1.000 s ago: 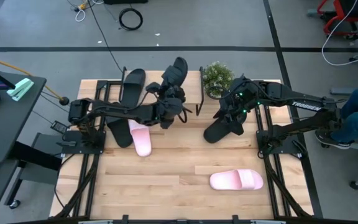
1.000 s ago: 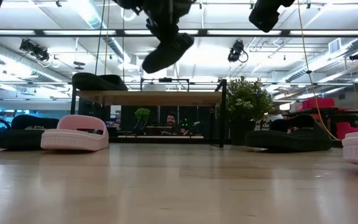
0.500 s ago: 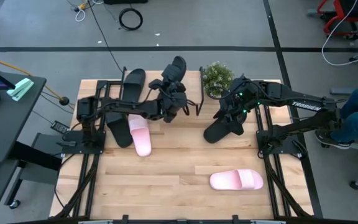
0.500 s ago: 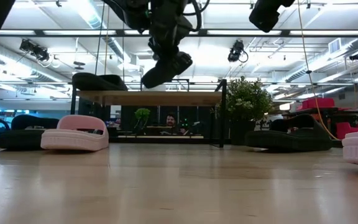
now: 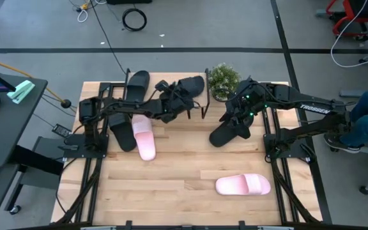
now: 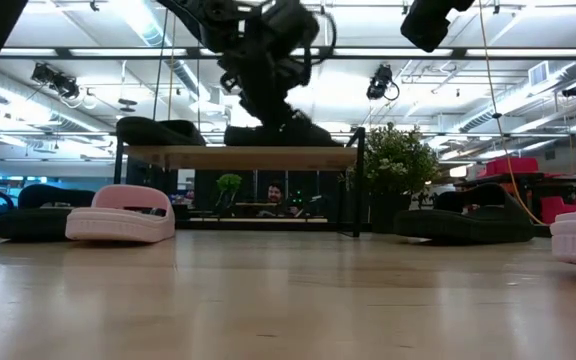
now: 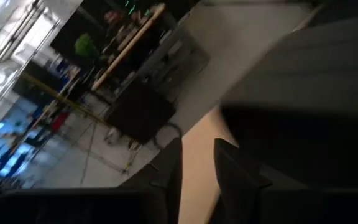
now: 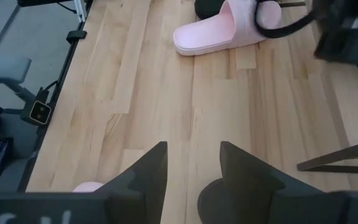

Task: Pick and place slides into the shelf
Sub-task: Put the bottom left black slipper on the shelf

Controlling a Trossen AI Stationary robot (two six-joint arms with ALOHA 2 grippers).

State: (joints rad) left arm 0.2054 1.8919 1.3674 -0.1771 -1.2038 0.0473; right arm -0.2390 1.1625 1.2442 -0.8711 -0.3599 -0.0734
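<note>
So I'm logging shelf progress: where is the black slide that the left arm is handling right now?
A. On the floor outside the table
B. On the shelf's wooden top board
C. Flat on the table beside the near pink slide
B. In the low view the black slide lies on the shelf top board, under the left gripper; the high view agrees.

We are seeing even, bright overhead light on the table (image 5: pixel 171 172), casting only faint shadows. Ceiling strip lights (image 6: pixel 148 20) are glaring in the low view, leaving foreground shapes silhouetted. The left wrist view is blurring heavily and looking dim.
</note>
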